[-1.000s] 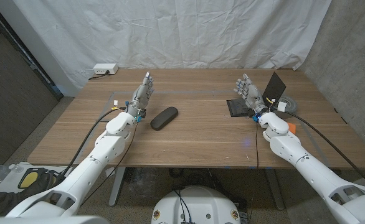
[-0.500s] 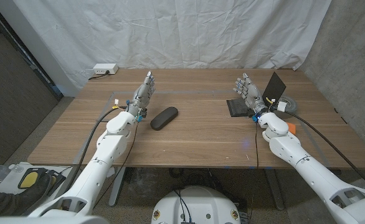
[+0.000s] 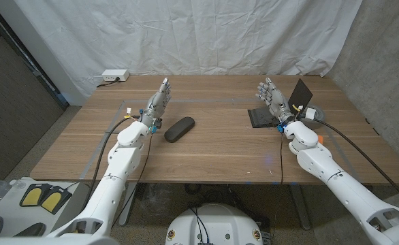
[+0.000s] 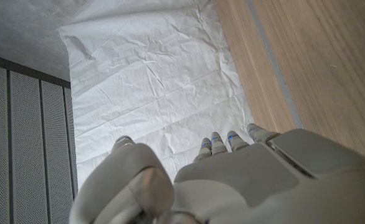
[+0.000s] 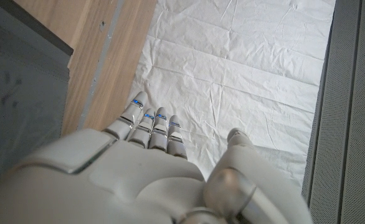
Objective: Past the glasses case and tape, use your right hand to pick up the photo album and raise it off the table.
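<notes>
Hovering right hand [image 3: 272, 102] beside unlabelled photo album [image 3: 259, 118]

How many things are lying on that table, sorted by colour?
Black or dark: 2, the glasses case and the photo album, open with one cover standing up.
White: 1, the power strip.
Grey: 1, the coil by the right arm.
Orange: 1, the object by the right arm.
Total: 5, besides the robot's hands.

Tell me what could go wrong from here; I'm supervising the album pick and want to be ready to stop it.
The photo album lies open, one cover propped up behind the right robot hand, so a grasp may catch only a cover and let it flop or slip. The open robot hand stands close beside it and could shove it across the table. A cable trails near the arm and might snag.
</notes>
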